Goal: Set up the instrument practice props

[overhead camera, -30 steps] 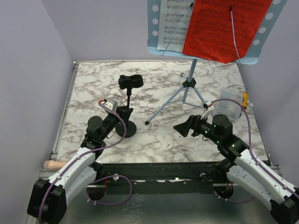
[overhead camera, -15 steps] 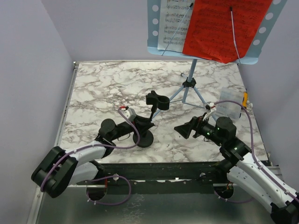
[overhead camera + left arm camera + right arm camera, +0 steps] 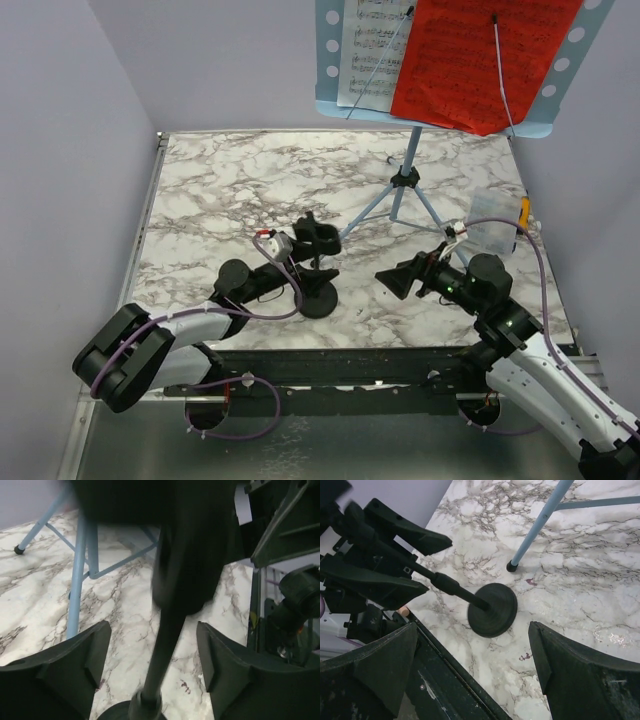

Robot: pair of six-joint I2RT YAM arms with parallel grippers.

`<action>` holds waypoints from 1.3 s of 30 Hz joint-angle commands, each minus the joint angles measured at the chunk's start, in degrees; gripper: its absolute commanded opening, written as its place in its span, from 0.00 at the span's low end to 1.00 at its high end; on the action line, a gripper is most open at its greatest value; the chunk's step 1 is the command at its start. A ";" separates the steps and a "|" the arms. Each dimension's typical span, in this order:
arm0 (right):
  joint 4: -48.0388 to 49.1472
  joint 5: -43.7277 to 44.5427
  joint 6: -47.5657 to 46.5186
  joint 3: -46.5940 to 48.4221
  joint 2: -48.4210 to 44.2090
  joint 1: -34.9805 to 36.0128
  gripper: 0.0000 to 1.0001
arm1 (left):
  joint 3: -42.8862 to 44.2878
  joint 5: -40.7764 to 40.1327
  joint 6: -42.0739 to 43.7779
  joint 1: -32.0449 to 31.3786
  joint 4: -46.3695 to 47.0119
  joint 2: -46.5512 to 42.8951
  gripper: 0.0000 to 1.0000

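The light blue music stand (image 3: 408, 165) stands at the back right, with white sheet music (image 3: 368, 52) and a red sheet (image 3: 470, 60) on its desk. Its legs show in the left wrist view (image 3: 80, 570) and the right wrist view (image 3: 540, 520). The black round-based microphone stand (image 3: 318, 296) stands near the front centre with its clip empty. My left gripper (image 3: 312, 264) is open, its jaws on either side of the stand's pole (image 3: 167, 630) with a gap on both sides. My right gripper (image 3: 392, 281) is open and empty, just right of the round base (image 3: 492, 609). A pinkish bit (image 3: 402, 611) shows past the table's front edge.
A small clear box (image 3: 490, 236) sits at the right edge of the marble table (image 3: 220, 190), behind my right arm. Grey walls close in the left, back and right. The stand's tripod foot (image 3: 510, 567) rests close behind the round base.
My left gripper and the microphone stand have moved right, from front left toward front centre. The right gripper has shifted only slightly.
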 commanded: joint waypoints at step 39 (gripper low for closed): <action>-4.92 5.55 -3.27 -1.90 -5.34 -0.12 1.00 | 11.15 -52.67 -52.30 -1.97 -103.09 -59.39 0.99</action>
